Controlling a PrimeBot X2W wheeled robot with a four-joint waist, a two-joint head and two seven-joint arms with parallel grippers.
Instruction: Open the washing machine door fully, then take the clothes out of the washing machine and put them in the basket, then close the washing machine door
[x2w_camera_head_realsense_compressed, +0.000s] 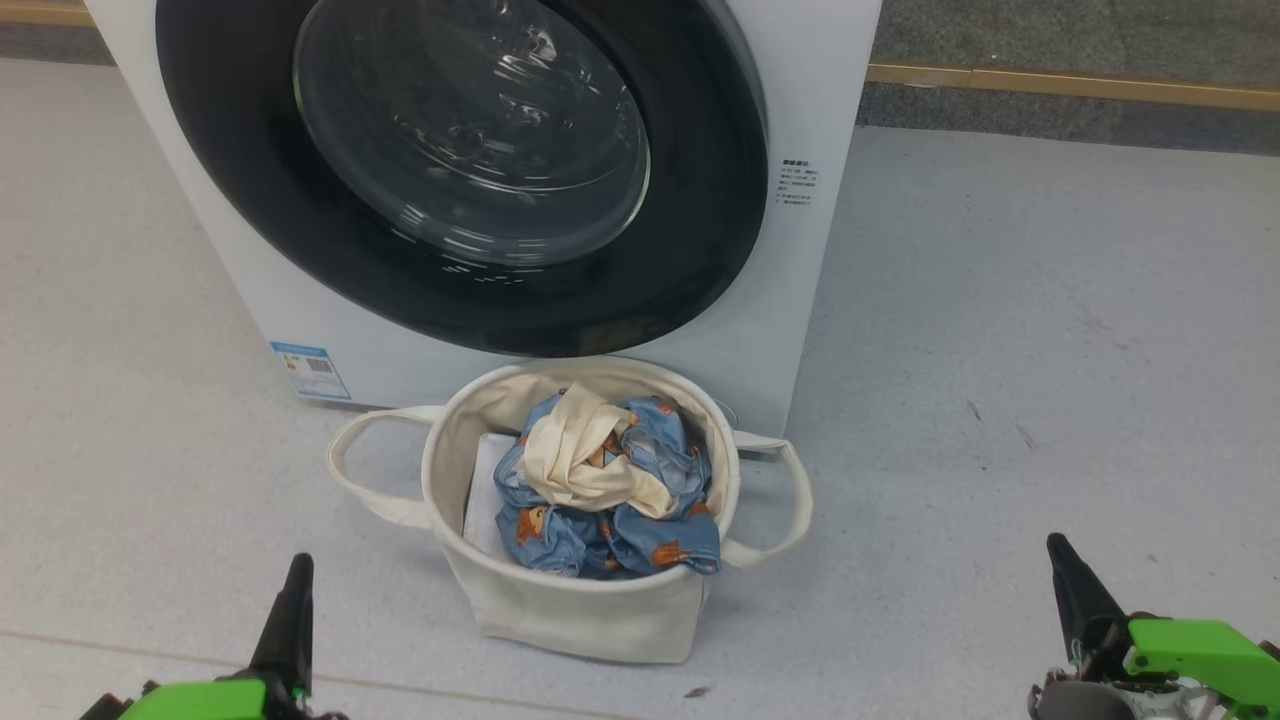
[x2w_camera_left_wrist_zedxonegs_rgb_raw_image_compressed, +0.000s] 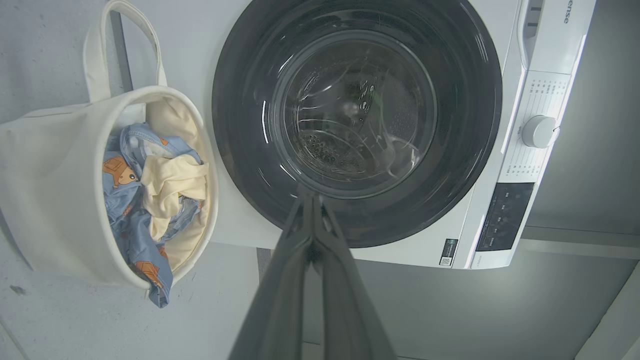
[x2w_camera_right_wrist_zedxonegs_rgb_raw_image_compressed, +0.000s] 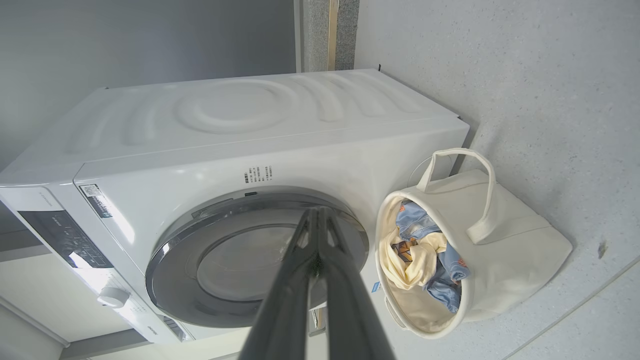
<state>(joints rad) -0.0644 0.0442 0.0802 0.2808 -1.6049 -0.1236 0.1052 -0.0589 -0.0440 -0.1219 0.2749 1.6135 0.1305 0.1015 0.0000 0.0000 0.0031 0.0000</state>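
Glossy black round door (x2w_camera_head_realsense_compressed: 470, 130) shut on white box-shaped washing machine (x2w_camera_head_realsense_compressed: 800, 300), upper centre. Blue bear-print clothes (x2w_camera_head_realsense_compressed: 610, 500) in round cream canvas basket (x2w_camera_head_realsense_compressed: 580, 610), centre. Bottom corners: left gripper (x2w_camera_head_realsense_compressed: 297, 575), right gripper (x2w_camera_head_realsense_compressed: 1062, 555), jaws pressed together, empty.

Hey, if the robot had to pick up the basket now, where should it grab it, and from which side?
Probably the right handle, not the wall: the basket looks soft and wide, while that loop stands free at its side. Bring the right gripper down from above, one finger through the loop, then close. The clothes drape over the front rim, so avoid it.
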